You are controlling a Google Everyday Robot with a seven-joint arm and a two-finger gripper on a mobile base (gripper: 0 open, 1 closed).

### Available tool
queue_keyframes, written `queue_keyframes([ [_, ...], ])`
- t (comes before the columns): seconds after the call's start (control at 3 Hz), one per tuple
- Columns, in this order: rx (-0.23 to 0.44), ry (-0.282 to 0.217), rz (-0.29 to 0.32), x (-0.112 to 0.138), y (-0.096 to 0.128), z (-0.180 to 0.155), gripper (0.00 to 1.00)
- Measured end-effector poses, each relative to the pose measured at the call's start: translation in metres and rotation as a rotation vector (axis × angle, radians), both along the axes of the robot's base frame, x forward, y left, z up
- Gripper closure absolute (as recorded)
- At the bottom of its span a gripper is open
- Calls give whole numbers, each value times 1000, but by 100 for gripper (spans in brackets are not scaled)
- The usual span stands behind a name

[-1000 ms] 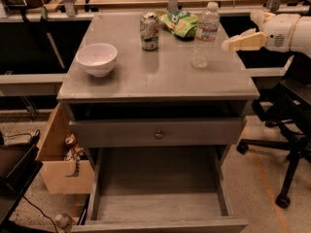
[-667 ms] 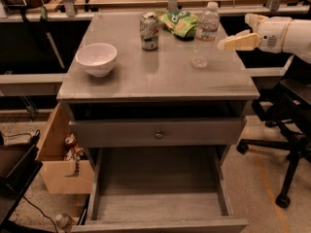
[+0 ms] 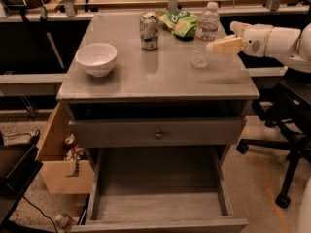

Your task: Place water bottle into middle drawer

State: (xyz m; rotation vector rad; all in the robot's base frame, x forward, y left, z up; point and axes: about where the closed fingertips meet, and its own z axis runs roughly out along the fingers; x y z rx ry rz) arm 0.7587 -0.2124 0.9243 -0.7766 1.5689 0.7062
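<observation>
The water bottle (image 3: 203,35), clear with a white cap, stands upright on the right of the grey cabinet top (image 3: 160,76). My gripper (image 3: 221,37) reaches in from the right at bottle height, open and empty. Its near fingertip (image 3: 214,46) is just beside the bottle's right side. I cannot tell whether it touches the bottle. The middle drawer (image 3: 160,193), a deep grey box with a plank floor, is pulled out below at the front and holds nothing.
A white bowl (image 3: 96,58), a green-and-white soda can (image 3: 149,31) and a green snack bag (image 3: 180,23) share the top. A shallower drawer with a round knob (image 3: 159,134) sits slightly open above. A cardboard box (image 3: 63,169) stands at the left, an office chair (image 3: 291,144) at the right.
My gripper has moved left, from clear of the bottle to right beside it. The bottle and the drawers have not moved.
</observation>
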Motion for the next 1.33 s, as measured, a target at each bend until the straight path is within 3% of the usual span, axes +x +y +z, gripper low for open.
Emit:
queue_keyframes([
  [0.33,35,1,27,7,14,-3,0],
  [0.67,62,-36,65,11,31,5,2],
  [1.0,70,-64,92,11,43,13,26],
  [1.33,70,-61,95,12,46,12,47],
])
